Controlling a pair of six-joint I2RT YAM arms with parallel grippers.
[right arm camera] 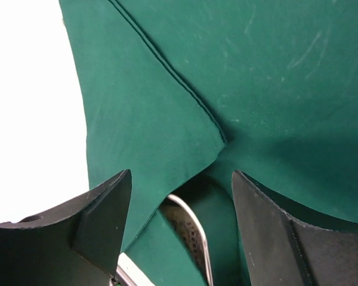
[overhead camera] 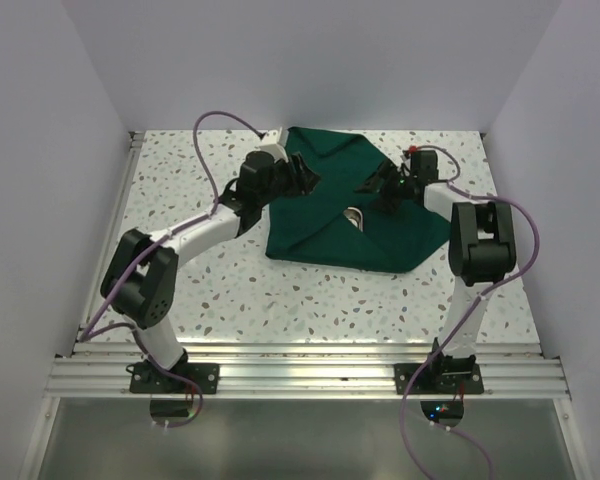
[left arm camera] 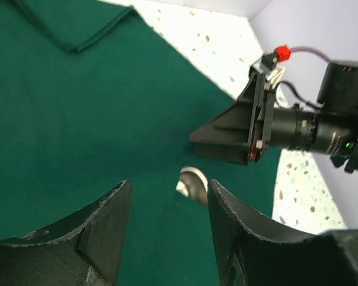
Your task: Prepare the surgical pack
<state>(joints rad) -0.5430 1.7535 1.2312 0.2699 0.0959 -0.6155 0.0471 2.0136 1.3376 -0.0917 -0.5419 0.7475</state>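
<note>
Our left fingers and right fingers gape empty above the matte, creased surgical pack, which half-covers a shiny perforated tray.

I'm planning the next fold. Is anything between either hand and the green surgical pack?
Nothing visible does. The left hand and right hand are both open directly over the surgical pack. The steel tray peeks out at a gap in the folds, beneath the cloth, not above it.
</note>
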